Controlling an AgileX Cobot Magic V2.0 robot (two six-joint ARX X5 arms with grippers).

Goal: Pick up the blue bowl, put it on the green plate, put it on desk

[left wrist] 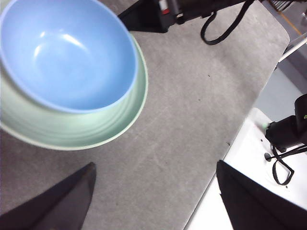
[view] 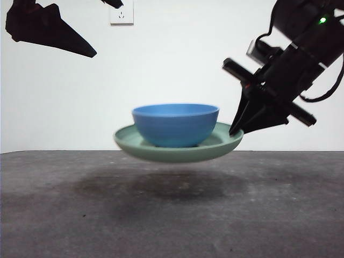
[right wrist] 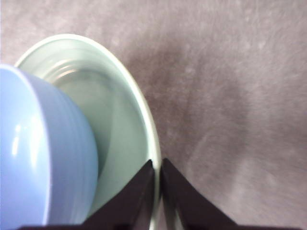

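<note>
Last step in hand: blue bowl point(view: 176, 124) seated in green plate point(view: 177, 152), carried clear above desk point(view: 172, 215) by right gripper point(view: 235, 130) pinching its rim, left gripper point(left wrist: 153, 201) wide apart, empty; level lowering needed next.

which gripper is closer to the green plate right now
Right. The right gripper is shut on the green plate's rim, holding it and the blue bowl above the desk. The left gripper is open, off to the side.
</note>
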